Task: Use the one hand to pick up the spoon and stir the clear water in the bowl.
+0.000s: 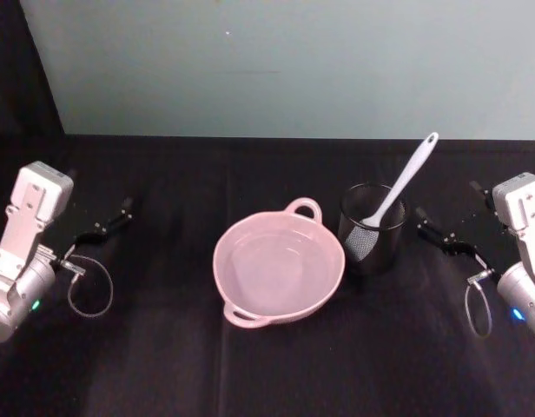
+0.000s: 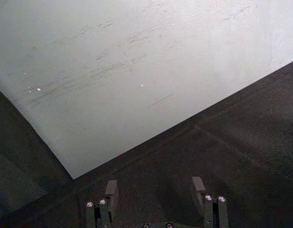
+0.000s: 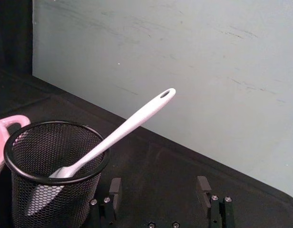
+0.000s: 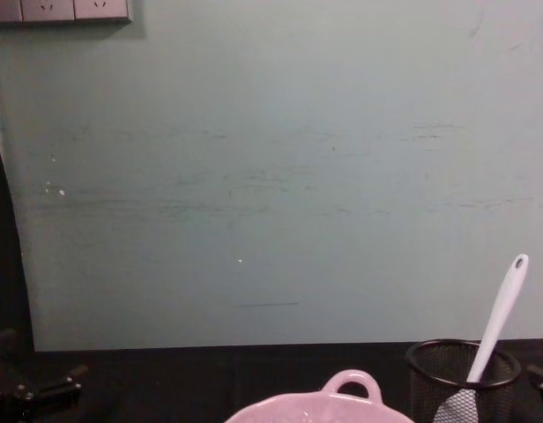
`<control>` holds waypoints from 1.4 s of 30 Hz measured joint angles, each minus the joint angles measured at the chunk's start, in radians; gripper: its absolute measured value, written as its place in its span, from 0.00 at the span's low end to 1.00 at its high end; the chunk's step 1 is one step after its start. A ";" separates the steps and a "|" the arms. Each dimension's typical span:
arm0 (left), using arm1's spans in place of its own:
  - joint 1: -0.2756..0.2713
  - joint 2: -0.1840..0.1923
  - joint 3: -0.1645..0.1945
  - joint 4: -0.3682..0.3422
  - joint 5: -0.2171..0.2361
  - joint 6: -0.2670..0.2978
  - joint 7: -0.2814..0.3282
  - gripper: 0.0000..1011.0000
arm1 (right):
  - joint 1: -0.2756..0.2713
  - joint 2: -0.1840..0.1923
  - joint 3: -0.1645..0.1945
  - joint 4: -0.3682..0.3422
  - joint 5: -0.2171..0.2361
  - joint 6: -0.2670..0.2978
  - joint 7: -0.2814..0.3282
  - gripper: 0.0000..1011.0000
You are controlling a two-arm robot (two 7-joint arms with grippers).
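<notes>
Black bench (image 1: 250, 373): spoon (image 1: 405, 182) stands in mesh cup (image 1: 376, 248) right of pink bowl (image 1: 219, 261), handle tilting back-right. My right tool (image 3: 158, 187) is nearer, jaws apart. Left tool (image 2: 155, 187) parked, apart.

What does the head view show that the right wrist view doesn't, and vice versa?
Head, not right wrist: the whole pink bowl with clear water in it, and the left gripper, parked open at the table's left.
Right wrist, not head: the right gripper seen from behind, fingers apart around nothing, with the black mesh cup close ahead.
Both: the white spoon leaning in the cup, untouched, the black table and the pale wall.
</notes>
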 joint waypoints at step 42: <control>0.000 0.000 0.000 0.000 0.000 0.000 0.000 1.00 | 0.000 0.000 0.000 0.000 0.000 0.000 0.000 0.99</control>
